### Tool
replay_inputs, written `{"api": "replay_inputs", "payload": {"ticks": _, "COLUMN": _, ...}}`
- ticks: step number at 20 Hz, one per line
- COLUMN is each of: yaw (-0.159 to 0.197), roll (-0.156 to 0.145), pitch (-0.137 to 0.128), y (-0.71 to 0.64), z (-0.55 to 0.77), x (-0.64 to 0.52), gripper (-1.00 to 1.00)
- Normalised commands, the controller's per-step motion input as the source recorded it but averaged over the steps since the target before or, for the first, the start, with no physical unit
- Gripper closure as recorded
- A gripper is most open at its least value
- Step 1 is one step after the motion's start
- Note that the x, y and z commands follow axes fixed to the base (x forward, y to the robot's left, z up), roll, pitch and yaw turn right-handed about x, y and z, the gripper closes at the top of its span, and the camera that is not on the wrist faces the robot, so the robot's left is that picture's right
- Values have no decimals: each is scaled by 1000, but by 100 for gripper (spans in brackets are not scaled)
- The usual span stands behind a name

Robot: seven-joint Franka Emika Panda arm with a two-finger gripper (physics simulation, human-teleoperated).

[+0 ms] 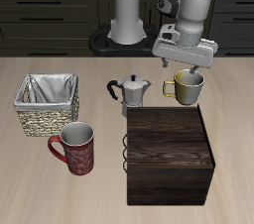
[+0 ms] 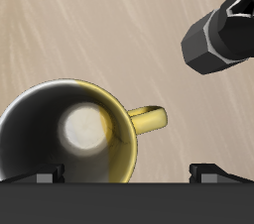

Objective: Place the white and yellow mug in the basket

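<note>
Pale wooden tabletop (image 1: 40,69) before dark kitchen cabinets (image 1: 50,10), with a white robot arm (image 1: 129,10) mounted at the back edge. Largest on the surface: dark wooden box (image 1: 169,154), near the front edge. At about nine o'clock from the box, well apart: woven basket (image 1: 47,106) with grey-white lining, holding no mug. At roughly five o'clock from the basket, near the front: red patterned mug (image 1: 77,149), upright. Touching or just behind the box's back edge: silver moka pot (image 1: 130,93). At three o'clock from the pot, just beside it: white and yellow mug (image 1: 189,87), upright on the table, handle toward the pot. Directly above the mug: gripper (image 1: 184,61), fingers spread wide, holding nothing. Wrist view: mug (image 2: 74,134) below, both fingertips (image 2: 45,175) apart, handle between them.
</note>
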Motion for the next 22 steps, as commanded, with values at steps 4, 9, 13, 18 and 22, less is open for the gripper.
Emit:
{"api": "replay_inputs", "payload": {"ticks": 4, "yaw": 1, "roll": 4, "pitch": 80, "y": 7, "z": -325, "x": 118, "gripper": -100}}
{"api": "replay_inputs", "payload": {"ticks": 9, "yaw": -83, "roll": 48, "pitch": 136, "y": -87, "z": -435, "x": 48, "gripper": 100}}
{"api": "replay_inputs", "payload": {"ticks": 13, "yaw": 2, "roll": 28, "pitch": 54, "y": -36, "z": -239, "x": -14, "gripper": 100}}
{"api": "replay_inputs", "payload": {"ticks": 18, "yaw": -36, "roll": 6, "pitch": 25, "y": -147, "z": -74, "x": 24, "gripper": 100}}
{"api": "replay_inputs", "payload": {"ticks": 22, "yaw": -15, "roll": 0, "pitch": -2, "y": -115, "z": 52, "x": 87, "gripper": 100}}
